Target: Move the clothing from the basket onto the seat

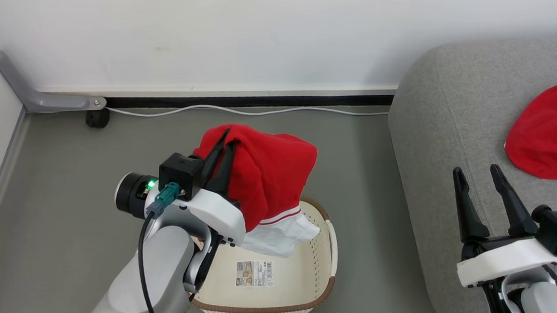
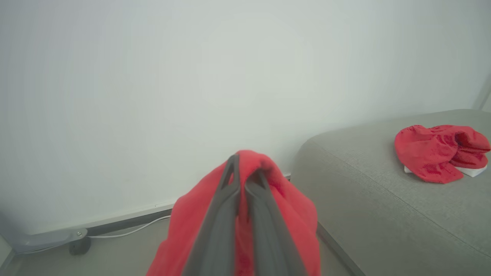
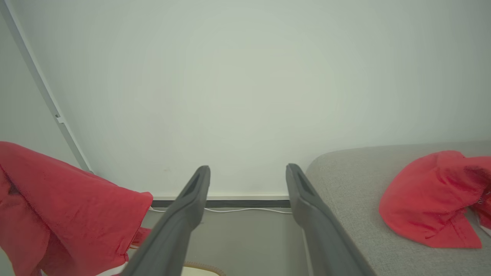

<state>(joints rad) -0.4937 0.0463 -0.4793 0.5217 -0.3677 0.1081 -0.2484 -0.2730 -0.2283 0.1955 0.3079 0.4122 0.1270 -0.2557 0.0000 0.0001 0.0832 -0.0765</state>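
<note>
Right of the basket point(image 1: 333, 249), the right pincer point(image 1: 476, 170) points up over the near edge of the seat point(image 1: 455, 114), fingers spread wide, empty. Above the basket, the left arm angles upward, the left pincer point(image 1: 230, 138) clamped on a hanging red garment point(image 1: 270, 175). Farther right, another garment point(image 1: 545, 136) lies on the seat.

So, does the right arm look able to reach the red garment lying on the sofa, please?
Probably yes: the right end effector hovers open and empty by the sofa, with just bare cushion between it and the red garment.
</note>
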